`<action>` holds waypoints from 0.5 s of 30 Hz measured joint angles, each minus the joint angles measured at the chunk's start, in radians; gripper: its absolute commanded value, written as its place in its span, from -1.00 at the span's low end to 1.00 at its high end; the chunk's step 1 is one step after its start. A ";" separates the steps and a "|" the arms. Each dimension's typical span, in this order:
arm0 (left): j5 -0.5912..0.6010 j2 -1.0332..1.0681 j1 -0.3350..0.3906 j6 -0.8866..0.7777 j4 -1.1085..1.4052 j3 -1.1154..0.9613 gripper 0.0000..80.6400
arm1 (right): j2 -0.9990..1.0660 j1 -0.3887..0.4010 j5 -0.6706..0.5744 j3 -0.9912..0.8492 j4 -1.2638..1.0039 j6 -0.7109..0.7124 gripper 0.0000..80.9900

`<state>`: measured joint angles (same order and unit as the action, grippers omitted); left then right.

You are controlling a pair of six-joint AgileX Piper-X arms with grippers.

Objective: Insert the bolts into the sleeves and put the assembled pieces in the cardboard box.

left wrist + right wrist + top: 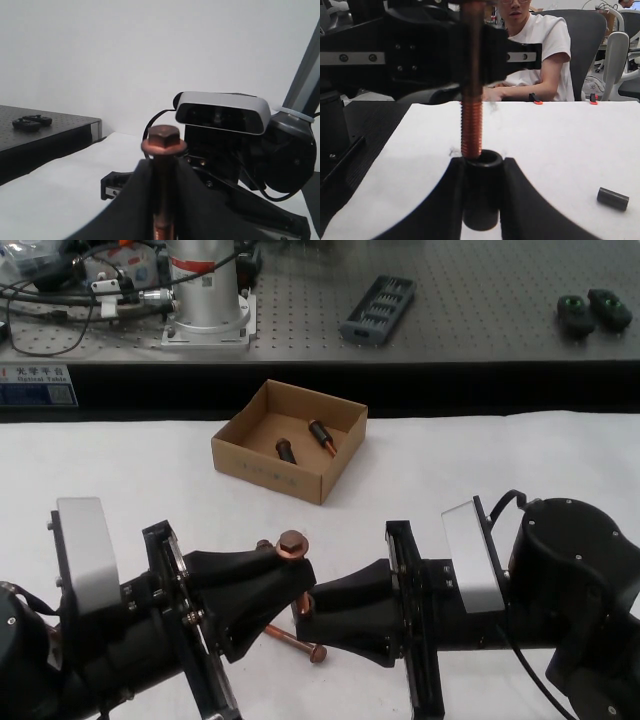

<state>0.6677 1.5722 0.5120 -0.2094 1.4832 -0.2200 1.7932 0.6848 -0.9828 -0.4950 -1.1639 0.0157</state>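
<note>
**Surroundings, placed from the optical table** [480,300], a dark slab drilled with a grid of holes. Just in front of it is the white-covered bench [520,460]. On it stand a metal column [205,285], tangled cables [50,290], a ribbed blue-grey tray [378,308] and two black fittings [595,312]. Beyond it is a plain white wall [125,50]. Well apart from it, past the bench, are grey office chairs [590,35].

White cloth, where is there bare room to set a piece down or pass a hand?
Bare cloth lies left of the cardboard box and right of it, ahead of both arms. Crowded: the near middle, where the left gripper and right gripper meet near a loose bolt.
</note>
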 measured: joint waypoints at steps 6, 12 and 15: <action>-0.003 0.000 0.002 0.000 -0.011 0.000 -0.98 | 0.000 0.000 0.000 0.000 -0.011 0.000 -0.84; -0.006 -0.002 0.002 0.000 -0.021 0.000 -0.98 | 0.000 0.000 0.000 0.000 -0.022 0.000 -0.84; -0.006 -0.004 0.002 0.000 -0.029 -0.003 -0.98 | 0.000 0.000 0.000 0.000 -0.022 0.000 -0.84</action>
<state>0.6618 1.5682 0.5142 -0.2094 1.4542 -0.2228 1.7932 0.6848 -0.9828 -0.4950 -1.1862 0.0157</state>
